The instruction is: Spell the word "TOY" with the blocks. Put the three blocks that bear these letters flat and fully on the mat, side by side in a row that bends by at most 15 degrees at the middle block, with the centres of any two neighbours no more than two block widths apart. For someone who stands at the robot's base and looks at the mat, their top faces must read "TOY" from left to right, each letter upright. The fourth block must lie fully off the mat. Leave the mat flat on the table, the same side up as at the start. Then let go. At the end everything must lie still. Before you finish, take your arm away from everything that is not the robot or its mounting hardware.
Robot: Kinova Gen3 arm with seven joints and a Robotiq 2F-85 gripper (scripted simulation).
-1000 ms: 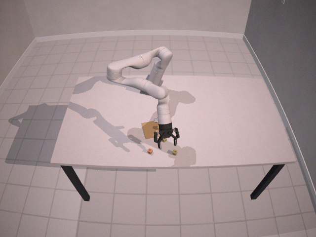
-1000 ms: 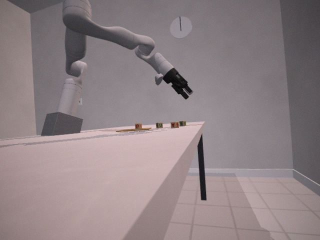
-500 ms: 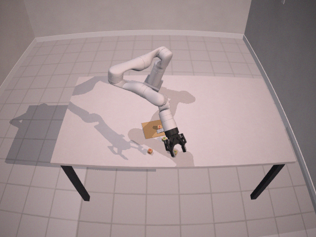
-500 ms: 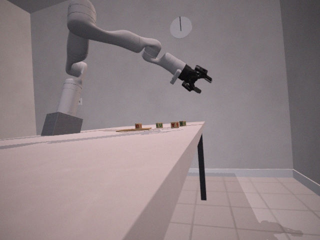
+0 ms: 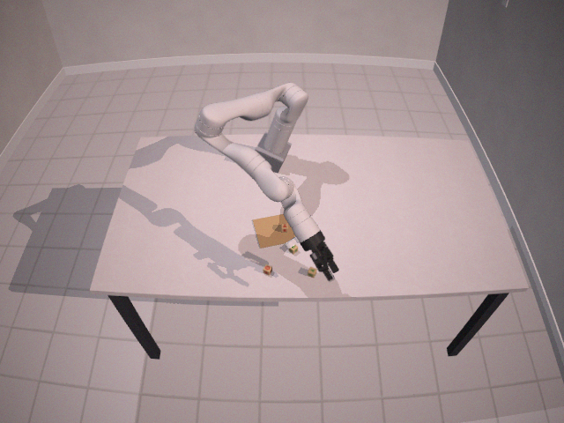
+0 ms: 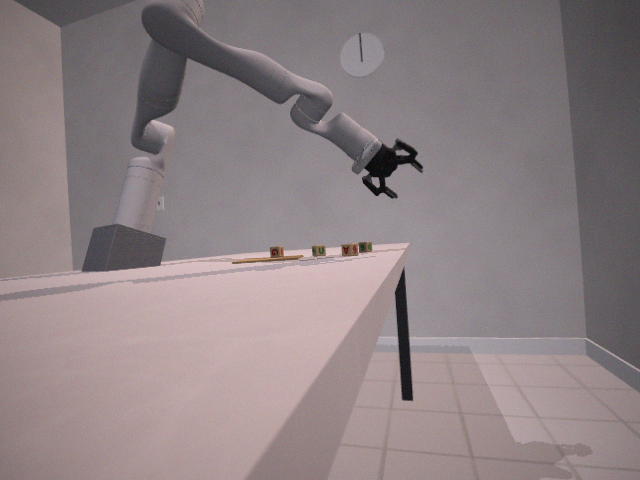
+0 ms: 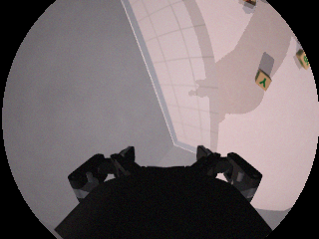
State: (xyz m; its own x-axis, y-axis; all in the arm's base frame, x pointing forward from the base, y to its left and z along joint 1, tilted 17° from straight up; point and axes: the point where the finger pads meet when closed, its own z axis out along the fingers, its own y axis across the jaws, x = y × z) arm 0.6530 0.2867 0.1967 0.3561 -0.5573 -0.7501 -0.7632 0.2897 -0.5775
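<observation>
A brown mat (image 5: 266,234) (image 6: 258,259) lies on the white table (image 5: 410,204) (image 6: 206,335). One block with a red letter (image 5: 285,227) (image 6: 276,251) sits on the mat. A block with a green letter (image 5: 293,248) (image 6: 318,250) (image 7: 303,59) stands just off the mat's front corner. A red-lettered block (image 5: 269,270) (image 6: 349,249) and a green Y block (image 5: 312,271) (image 6: 365,246) (image 7: 263,80) lie nearer the table's front edge. My gripper (image 5: 332,271) (image 6: 406,180) (image 7: 165,153) is open and empty. It hangs high above the table, tilted outward, near the Y block.
The table's front edge (image 7: 143,60) runs close to the blocks, with tiled floor (image 5: 273,364) beyond it. The robot base (image 5: 275,150) (image 6: 124,248) stands at the table's far side.
</observation>
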